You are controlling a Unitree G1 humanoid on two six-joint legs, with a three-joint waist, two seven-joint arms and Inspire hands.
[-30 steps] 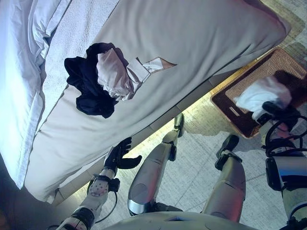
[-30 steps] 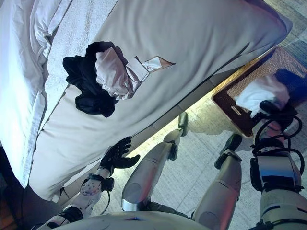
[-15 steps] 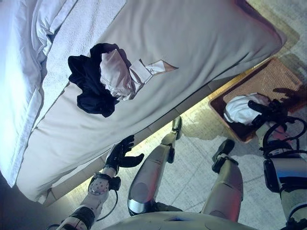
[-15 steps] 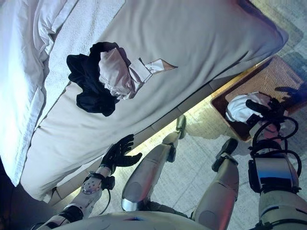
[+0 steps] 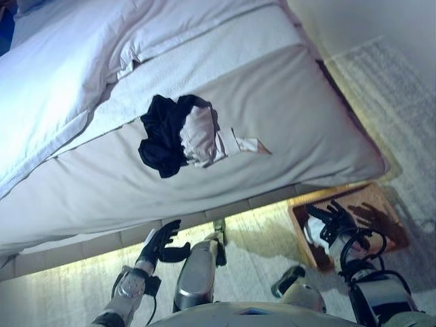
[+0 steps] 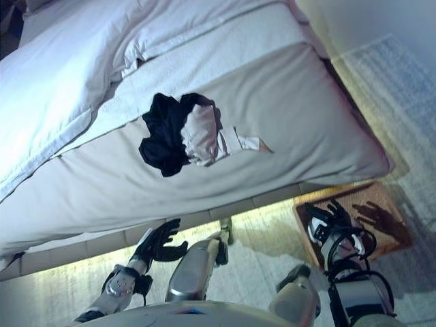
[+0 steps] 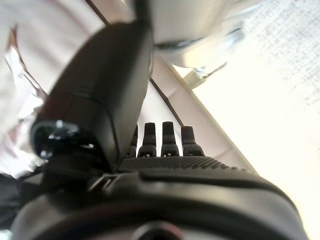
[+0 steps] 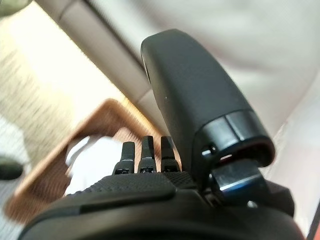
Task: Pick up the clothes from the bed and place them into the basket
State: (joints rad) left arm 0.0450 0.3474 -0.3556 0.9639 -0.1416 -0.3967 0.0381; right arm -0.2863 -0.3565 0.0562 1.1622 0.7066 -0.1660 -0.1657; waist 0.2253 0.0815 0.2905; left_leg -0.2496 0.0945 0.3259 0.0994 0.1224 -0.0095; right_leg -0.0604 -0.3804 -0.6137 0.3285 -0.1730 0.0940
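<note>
Two garments (image 5: 182, 133) remain on the bed (image 5: 306, 129); both the right hand (image 5: 332, 219), over the basket (image 5: 388, 221), and the left hand (image 5: 161, 244) are splayed and empty; a single-item grab risks dragging the other off.

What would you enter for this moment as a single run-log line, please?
white garment: in basket | right hand: open above basket | left hand: open, idle near bed edge | dark and light clothes: on bed

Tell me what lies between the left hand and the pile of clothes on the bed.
Only bare grey bedcover and the bed's pale base edge separate the left hand from the dark and white clothes; nothing else lies there, as the left eye view shows.
</note>
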